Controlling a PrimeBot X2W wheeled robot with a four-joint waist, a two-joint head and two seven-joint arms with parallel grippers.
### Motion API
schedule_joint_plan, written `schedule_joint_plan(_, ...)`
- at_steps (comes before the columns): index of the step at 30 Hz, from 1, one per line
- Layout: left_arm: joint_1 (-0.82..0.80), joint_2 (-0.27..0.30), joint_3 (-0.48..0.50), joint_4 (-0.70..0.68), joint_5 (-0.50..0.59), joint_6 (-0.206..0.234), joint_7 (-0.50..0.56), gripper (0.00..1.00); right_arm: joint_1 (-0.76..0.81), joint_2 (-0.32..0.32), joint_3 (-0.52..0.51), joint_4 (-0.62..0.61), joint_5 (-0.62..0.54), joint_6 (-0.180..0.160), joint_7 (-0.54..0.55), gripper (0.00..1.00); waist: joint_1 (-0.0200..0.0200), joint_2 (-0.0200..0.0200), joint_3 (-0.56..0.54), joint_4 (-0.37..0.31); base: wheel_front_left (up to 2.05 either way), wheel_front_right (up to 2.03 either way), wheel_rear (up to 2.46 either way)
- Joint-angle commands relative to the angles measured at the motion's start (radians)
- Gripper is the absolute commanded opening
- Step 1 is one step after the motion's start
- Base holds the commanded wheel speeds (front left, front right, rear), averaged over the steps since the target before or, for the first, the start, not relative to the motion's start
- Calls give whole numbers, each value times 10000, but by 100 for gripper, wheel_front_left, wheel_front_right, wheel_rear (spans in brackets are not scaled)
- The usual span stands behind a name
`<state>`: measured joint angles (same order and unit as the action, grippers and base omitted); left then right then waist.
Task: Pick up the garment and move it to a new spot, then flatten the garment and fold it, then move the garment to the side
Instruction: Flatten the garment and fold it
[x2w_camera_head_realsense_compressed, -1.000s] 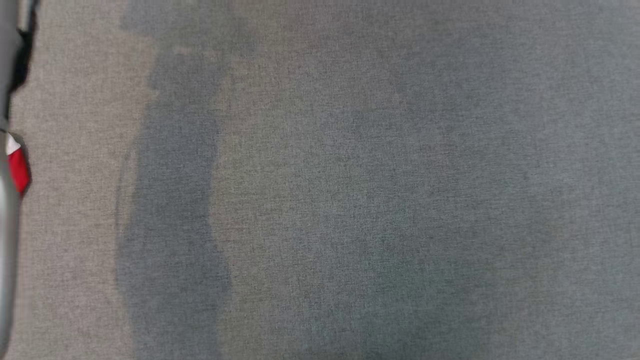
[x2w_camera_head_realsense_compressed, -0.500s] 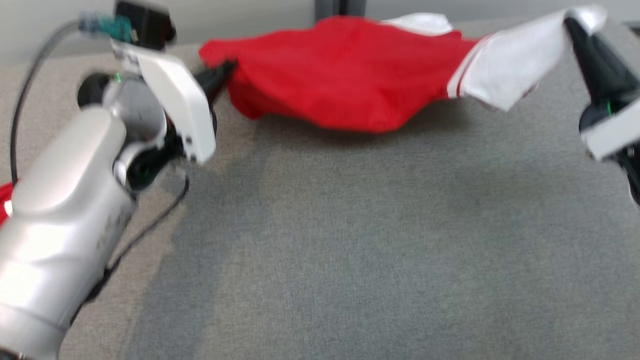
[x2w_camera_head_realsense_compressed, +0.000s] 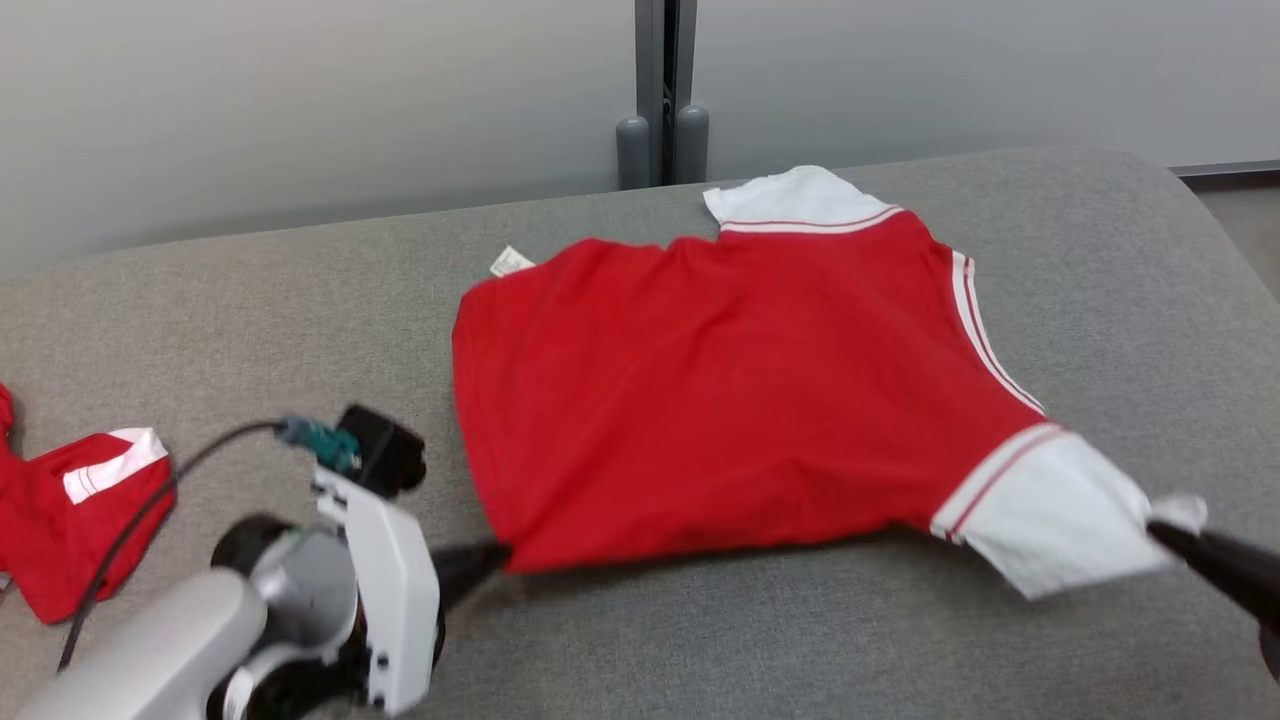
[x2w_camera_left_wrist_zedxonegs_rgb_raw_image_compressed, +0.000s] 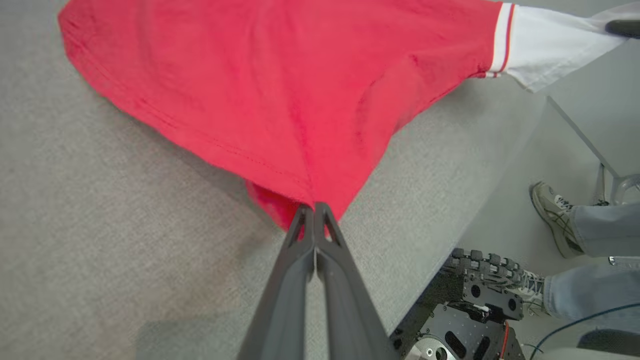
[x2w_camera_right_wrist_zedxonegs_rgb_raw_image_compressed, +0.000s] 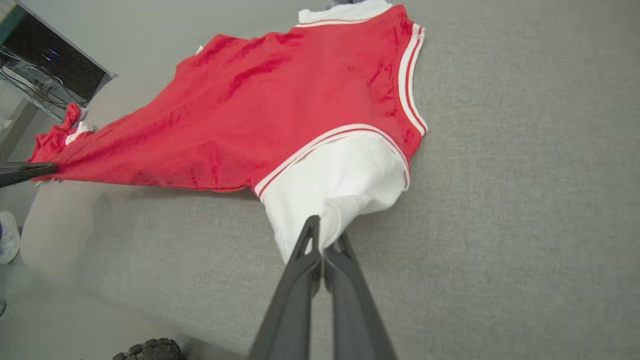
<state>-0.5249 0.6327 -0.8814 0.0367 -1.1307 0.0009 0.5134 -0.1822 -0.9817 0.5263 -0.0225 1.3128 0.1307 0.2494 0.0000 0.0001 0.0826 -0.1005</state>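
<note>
Loosely spread, one garment (x2w_camera_head_realsense_compressed: 740, 400), left hand (x2w_camera_head_realsense_compressed: 495, 556) and right hand (x2w_camera_head_realsense_compressed: 1160, 530) both pinching it, perhaps one other shirt (x2w_camera_head_realsense_compressed: 75, 520).

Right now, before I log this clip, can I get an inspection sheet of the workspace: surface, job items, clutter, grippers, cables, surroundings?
Surface: grey fabric-covered surface, rounded at its edges.
Job's things: red shirt with white sleeves, spread mostly flat, its near edge stretched between the grippers.
Clutter: second red-and-white garment, bunched at the left.
Grippers: left gripper shut on the shirt's hem corner; right gripper shut on the white sleeve.
Cables: dark cable looping from the left wrist.
Surroundings: pale wall and grey post behind; a person's shoes on the floor by the robot base.
</note>
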Motion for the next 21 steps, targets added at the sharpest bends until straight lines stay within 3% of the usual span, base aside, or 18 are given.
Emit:
schedule_joint_plan(1,537,451,-99,-692,-178,285,254,0,897,-359,-380,-392,253,1,223,0,0,-1,-9,-6,0,0,0)
schedule_joint_plan(5,1362,1218,-287,-2236,-566,805,811,0,2694,-921,-1411,-1057,524,1,224,0,0,-1,35,16,0,0,0)
schedule_joint_plan(10,1586,1864,-143,-3295,-953,1265,1271,0,3912,-1026,-2616,-1700,419,1,623,0,0,-1,150,43,0,0,0)
schedule_joint_plan(16,981,1986,34,-3057,-1687,1382,2310,0,3377,-453,-3166,-2004,347,1,2016,0,0,-1,476,60,0,0,0)
schedule_joint_plan(21,-88,1579,270,-1972,-2375,1222,3329,0,1823,463,-3198,-1199,64,1,3734,0,0,-1,933,130,0,0,0)
